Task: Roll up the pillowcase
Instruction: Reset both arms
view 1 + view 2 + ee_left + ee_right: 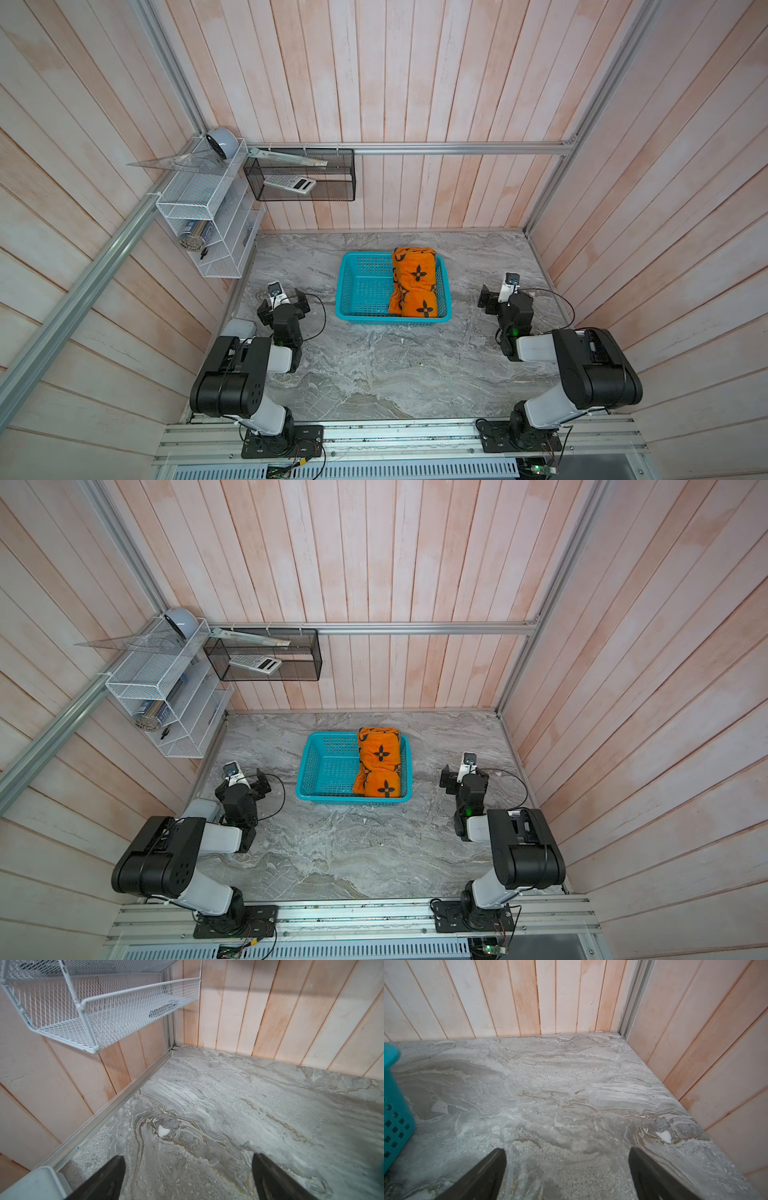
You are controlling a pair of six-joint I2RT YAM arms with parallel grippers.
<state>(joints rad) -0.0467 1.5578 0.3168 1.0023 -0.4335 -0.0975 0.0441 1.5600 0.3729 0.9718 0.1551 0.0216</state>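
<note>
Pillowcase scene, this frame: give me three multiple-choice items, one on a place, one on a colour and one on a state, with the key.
1. Where is the pillowcase?
A. on the wall's wire shelf
B. in the basket, on the right arm's side
C. draped over an arm

2. What colour is the basket?
A. teal
B. red
C. yellow

3. How do the left gripper and right gripper stand?
A. both shut on the pillowcase
B. left shut, right open
C. both open and empty

Key:
1 B: both top views show the orange cloth inside the basket's walls.
2 A: its perforated plastic is teal in both top views.
3 C: each wrist view shows jaws wide apart with only the bare table between them.
</note>
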